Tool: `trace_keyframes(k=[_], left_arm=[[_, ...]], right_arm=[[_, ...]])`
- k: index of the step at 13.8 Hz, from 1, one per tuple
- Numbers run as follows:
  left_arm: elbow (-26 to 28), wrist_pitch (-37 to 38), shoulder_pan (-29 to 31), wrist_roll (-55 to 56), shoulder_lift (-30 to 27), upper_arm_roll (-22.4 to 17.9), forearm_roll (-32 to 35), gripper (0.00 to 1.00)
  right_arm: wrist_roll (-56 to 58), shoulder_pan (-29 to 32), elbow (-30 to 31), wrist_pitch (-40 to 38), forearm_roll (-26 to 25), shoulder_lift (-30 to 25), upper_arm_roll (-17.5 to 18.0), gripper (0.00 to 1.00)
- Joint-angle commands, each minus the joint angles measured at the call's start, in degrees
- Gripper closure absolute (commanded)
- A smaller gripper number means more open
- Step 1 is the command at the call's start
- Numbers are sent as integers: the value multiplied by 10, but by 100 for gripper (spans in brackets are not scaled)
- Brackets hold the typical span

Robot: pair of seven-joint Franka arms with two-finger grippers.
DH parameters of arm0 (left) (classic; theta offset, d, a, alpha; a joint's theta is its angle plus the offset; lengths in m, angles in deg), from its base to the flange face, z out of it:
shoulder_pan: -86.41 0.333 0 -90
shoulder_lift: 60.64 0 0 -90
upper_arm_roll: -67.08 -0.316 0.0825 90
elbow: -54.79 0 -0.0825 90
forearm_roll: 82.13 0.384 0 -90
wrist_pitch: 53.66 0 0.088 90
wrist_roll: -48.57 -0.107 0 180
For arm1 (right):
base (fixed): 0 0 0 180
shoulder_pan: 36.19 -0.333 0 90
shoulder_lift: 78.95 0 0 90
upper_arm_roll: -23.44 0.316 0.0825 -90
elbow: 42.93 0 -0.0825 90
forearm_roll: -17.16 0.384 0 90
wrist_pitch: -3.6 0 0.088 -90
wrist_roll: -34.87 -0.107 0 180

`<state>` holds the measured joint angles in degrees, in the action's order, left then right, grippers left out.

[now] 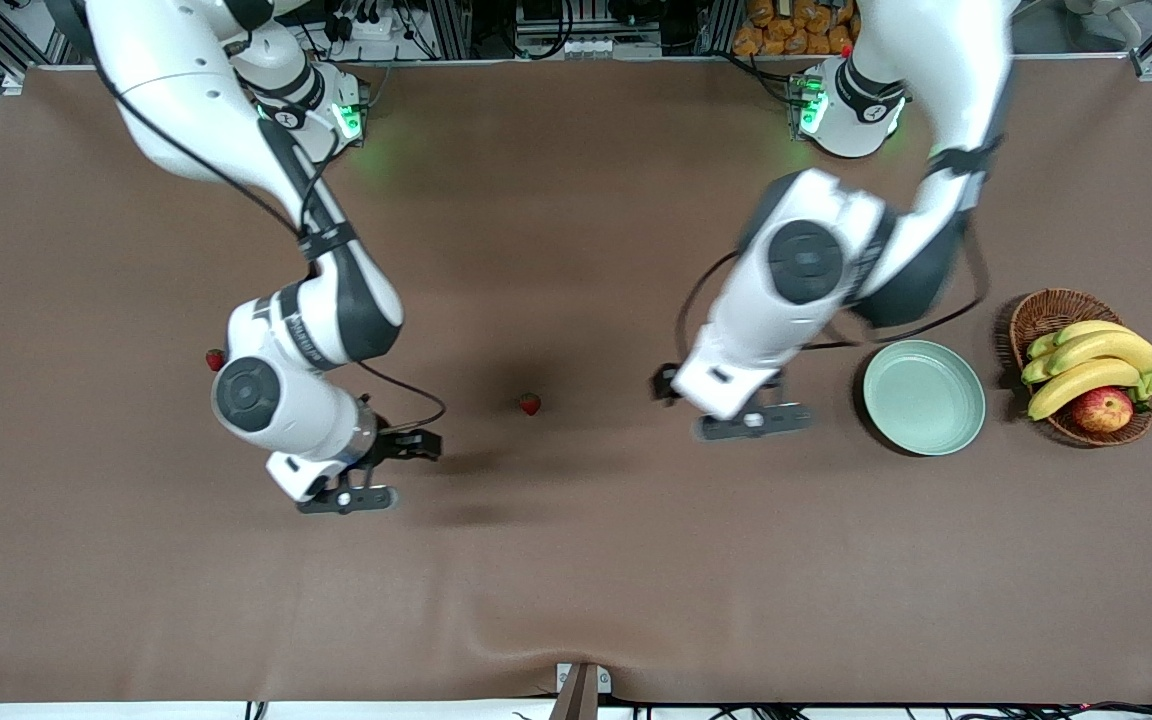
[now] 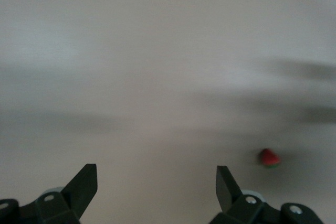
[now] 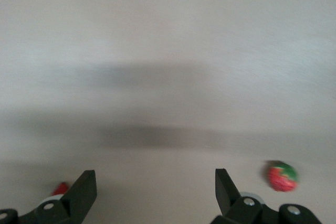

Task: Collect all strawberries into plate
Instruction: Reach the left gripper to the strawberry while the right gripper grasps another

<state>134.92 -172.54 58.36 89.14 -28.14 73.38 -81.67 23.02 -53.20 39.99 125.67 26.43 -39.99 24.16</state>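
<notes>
1. The first strawberry is lying on the table toward the right arm's end, half tucked against my right arm's elbow. I am not reaching for it yet.
2. My right gripper is hanging well above bare table, its jaws spread wide and holding nothing. Its wrist view is showing one berry off beside one finger and a red sliver by the other. I cannot tell which berries these are.
3. The middle strawberry is sitting alone on the table between my two grippers, clear of both.
4. My left gripper is hovering over the table between that berry and the plate, jaws wide and empty. Its wrist view is catching the berry off to one side of the fingers.
5. The plate is lying empty beside the basket of bananas and an apple.
6. I am judging collection as barely begun. To do this step well, I am aiming to centre the berry between the fingers before descending. I should come straight down so neither fingertip nudges it away, and close gently, since it is small and likely to roll.
</notes>
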Motion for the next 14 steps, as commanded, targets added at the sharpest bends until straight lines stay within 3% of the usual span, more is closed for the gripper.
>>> trace_keyframes(k=[1, 4, 6, 9, 14], left_arm=[[-50, -78, -53, 55, 72, -15, 40, 0], [-57, -161, -148, 101, 120, -89, 55, 0], [-73, -189, -211, 129, 156, -150, 55, 0], [-83, -238, -283, 165, 204, -210, 55, 0], [-84, -341, -312, 189, 247, -222, 56, 0]], right_arm=[[32, 27, 31, 4, 0, -6, -2, 0], [93, 53, 39, 7, 0, 5, -12, 0], [96, 65, 44, 9, 0, 8, -12, 0], [96, 67, 46, 27, 0, 27, -23, 0], [89, 63, 78, 50, 1, 42, -26, 0]])
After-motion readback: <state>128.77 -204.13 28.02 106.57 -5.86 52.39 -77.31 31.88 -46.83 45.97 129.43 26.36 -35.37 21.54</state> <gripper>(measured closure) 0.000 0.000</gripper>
